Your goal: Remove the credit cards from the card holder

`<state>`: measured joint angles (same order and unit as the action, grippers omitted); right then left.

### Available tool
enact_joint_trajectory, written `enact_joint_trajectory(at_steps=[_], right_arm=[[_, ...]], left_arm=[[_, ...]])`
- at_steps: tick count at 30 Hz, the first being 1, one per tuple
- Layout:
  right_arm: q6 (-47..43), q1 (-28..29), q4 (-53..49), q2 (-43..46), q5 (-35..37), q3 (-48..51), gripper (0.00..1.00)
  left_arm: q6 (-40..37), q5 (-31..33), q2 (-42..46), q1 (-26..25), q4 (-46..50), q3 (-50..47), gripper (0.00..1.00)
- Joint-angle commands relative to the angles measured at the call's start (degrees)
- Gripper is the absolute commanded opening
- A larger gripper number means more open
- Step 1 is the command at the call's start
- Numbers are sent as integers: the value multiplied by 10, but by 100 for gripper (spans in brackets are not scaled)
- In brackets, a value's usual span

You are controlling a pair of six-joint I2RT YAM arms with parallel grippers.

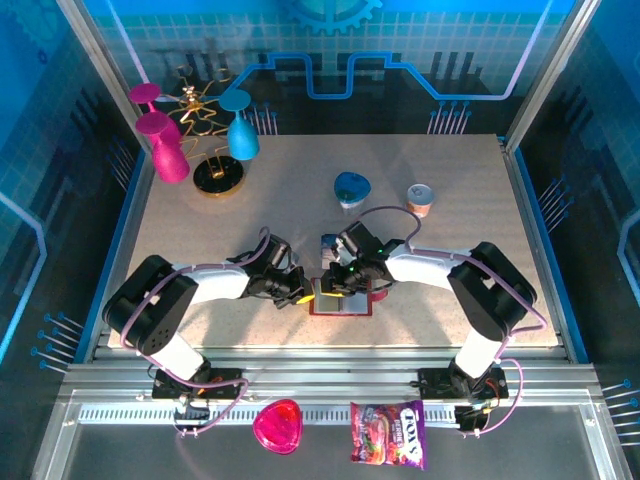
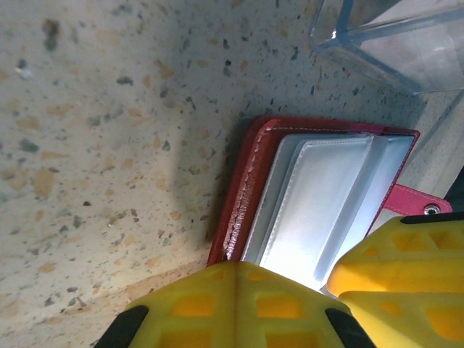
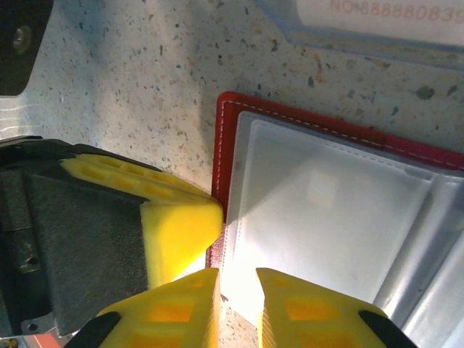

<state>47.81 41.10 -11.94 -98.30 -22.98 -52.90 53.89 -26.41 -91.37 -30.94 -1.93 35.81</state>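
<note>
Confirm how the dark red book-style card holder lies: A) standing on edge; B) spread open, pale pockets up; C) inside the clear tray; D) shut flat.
B: the dark red card holder lies spread open on the speckled table, pale pockets facing up.

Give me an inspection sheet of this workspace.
Surface: speckled beige table, no spills seen.
Job's things: red card holder open, pale pockets up; one credit card lies beyond it, in the clear tray.
Clutter: blue heart dish, small cup, goblet stand at back; pink heart dish, candy bag on front ledge.
Grippers: left gripper shut at holder's edge; right gripper narrowly open over the pocket.
Cables: lilac cables loop along both arms.
Surroundings: blue wall panels, metal frame.
</note>
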Motion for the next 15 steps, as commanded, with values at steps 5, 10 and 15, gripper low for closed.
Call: enact_joint_trajectory(at_steps=[5, 10, 15], right_arm=[[6, 11, -11, -18, -2, -3, 23], [3, 12, -18, -22, 0, -3, 27], [-2, 12, -30, -26, 5, -4, 29]], left_arm=[[-8, 2, -11, -5, 13, -2, 3], [-10, 3, -14, -5, 17, -1, 3], [-17, 11, -10, -5, 33, 3, 3]])
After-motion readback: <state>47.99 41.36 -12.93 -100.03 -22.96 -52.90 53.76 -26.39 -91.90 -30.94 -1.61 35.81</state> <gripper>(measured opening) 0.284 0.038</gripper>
